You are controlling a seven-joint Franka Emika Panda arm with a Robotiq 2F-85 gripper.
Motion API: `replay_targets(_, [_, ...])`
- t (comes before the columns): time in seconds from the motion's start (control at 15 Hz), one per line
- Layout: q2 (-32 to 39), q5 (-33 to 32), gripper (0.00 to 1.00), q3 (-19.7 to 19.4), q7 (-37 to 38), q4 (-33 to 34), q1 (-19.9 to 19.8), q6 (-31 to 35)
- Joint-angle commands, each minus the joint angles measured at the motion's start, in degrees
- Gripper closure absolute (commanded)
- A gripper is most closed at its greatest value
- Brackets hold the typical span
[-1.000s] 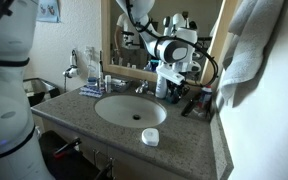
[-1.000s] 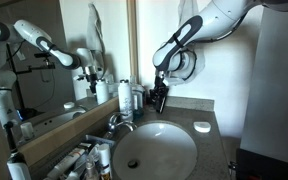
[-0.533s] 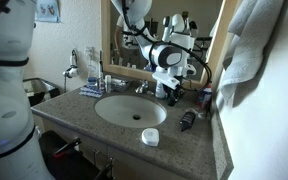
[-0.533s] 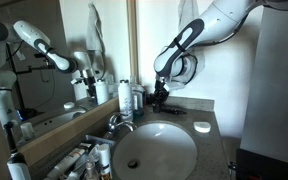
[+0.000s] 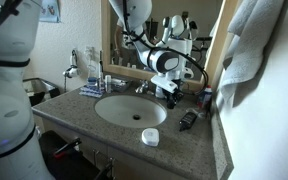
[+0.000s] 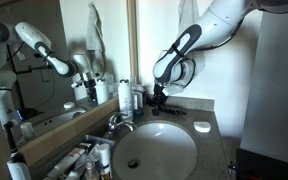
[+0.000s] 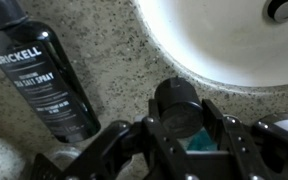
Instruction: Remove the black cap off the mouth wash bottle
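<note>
The sea salt spray bottle (image 7: 44, 82) is a small black bottle with white lettering. It lies on the speckled counter at the left of the wrist view. In an exterior view it is the small dark shape (image 5: 187, 119) lying right of the sink. My gripper (image 7: 180, 113) is partly open around a round black cap (image 7: 176, 98), and something teal shows just below the cap between the fingers. In both exterior views the gripper (image 5: 169, 89) (image 6: 157, 98) hangs low over the counter behind the sink's rim, apart from the bottle. Whether the bottle's top is bare cannot be seen.
The white sink (image 5: 130, 109) (image 7: 219, 45) lies beside the gripper, with the faucet (image 6: 117, 122) at its back. A white soap dish (image 5: 150, 137) (image 6: 201, 127) stands near the front edge. Taller bottles (image 6: 134, 98) stand by the mirror. A towel (image 5: 249, 45) hangs nearby.
The arm has come down a little toward the counter behind the sink. The small dark bottle, not yet flat on the counter a second ago, lies there now.
</note>
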Motion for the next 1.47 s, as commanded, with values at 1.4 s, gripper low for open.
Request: replay_targets(1.4, [-27.38,-12.60,0.00,1.18,8.07,1.84,5.14,-26.54])
